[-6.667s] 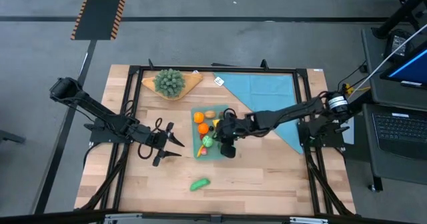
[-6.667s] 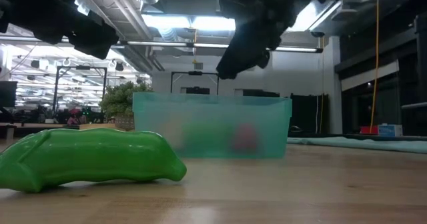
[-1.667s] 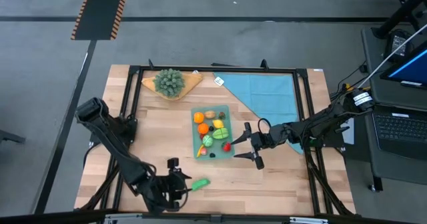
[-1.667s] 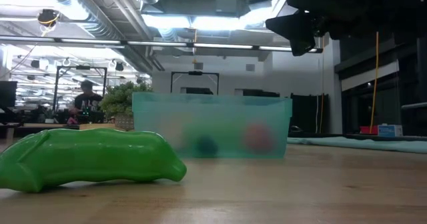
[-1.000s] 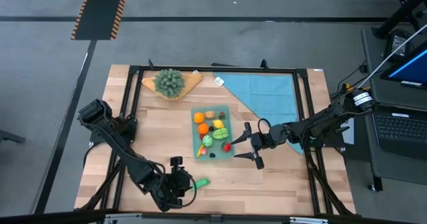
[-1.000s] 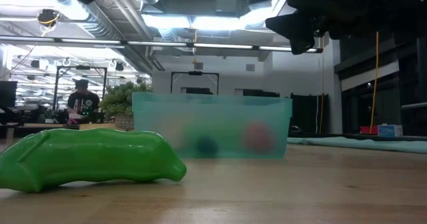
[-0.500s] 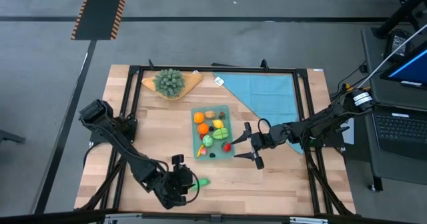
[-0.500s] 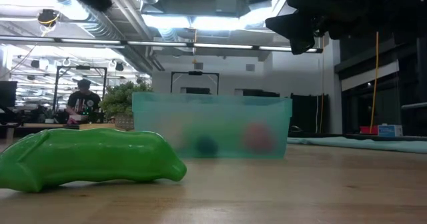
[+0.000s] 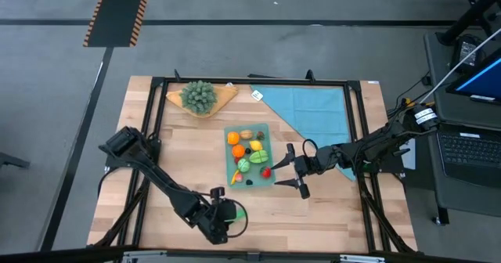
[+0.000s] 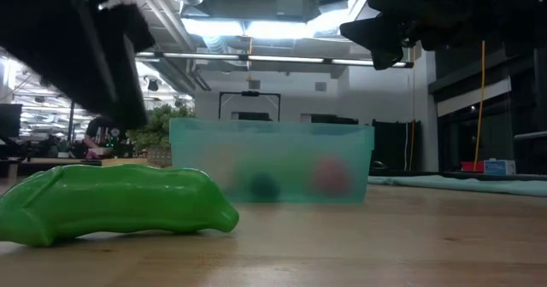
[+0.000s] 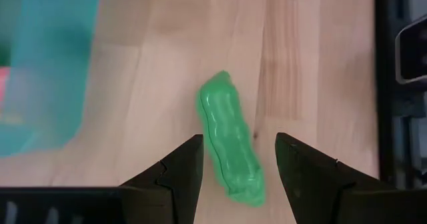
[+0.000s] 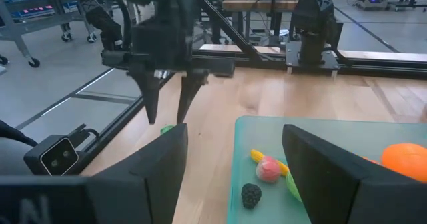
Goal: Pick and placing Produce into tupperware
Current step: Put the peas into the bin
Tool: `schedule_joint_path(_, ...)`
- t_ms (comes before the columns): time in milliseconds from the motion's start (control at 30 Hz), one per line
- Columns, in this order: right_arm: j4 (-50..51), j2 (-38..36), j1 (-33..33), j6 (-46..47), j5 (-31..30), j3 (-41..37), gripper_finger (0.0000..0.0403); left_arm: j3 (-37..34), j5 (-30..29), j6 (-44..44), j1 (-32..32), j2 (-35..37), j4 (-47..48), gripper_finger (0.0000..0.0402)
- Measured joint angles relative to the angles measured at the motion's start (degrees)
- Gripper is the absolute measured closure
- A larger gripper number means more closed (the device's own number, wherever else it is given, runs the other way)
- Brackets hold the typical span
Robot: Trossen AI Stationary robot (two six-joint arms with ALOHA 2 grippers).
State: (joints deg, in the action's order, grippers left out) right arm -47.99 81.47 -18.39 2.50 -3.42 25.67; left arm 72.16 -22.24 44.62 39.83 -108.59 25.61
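1 tupperware (image 9: 249, 155), 1 green pea pod (image 11: 230, 148) on table, 1 leafy bunch (image 9: 199, 95), 1 blue cloth (image 9: 309, 110).

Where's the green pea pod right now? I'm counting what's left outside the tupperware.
In the high view the green pea pod lies on the bare table near its front edge, apart from the tupperware, directly under the open left gripper.

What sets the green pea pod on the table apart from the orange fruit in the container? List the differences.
Place: the green pea pod lies on the bare table, outside the tupperware; the orange fruit sits inside it.
Shape: the pea pod is long and bumpy; the orange fruit is round.
Attention: the left gripper hovers open over the pea pod with a finger on each side; no gripper is near the orange fruit.
Both are small toy produce.
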Motion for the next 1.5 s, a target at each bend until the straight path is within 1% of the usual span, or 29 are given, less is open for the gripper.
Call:
schedule_joint_path(267,0.0,0.0,0.0,0.0,0.0,0.0,0.0157,0.0,0.8,0.3,-0.2,-3.7,-1.0,0.0223)
schedule_joint_path(533,0.0,0.0,0.0,0.0,0.0,0.0,0.0157,0.0,1.1,0.4,-0.2,-7.3,-5.3,0.0223)
schedule_joint_path(900,0.2,0.0,0.0,0.0,0.0,0.0,0.0157,0.1,2.6,-0.1,-0.9,-7.8,-5.5,0.0223)
schedule_joint_path(1033,0.3,0.0,0.0,0.0,0.0,0.0,0.0157,0.1,2.6,-1.2,-0.9,-7.8,-5.3,0.0237)
schedule_joint_path(1300,0.3,0.0,0.0,0.0,0.0,0.0,0.0157,0.0,2.5,-1.3,-0.9,-7.8,-5.6,0.0286)
schedule_joint_path(1400,0.2,0.0,0.0,0.0,0.0,0.0,0.0157,0.0,2.5,-1.3,-0.9,-7.9,-5.6,0.0284)
schedule_joint_path(1500,0.2,0.0,0.0,0.0,0.0,0.0,0.0157,0.0,2.5,-1.6,-0.9,-7.9,-5.6,0.0268)
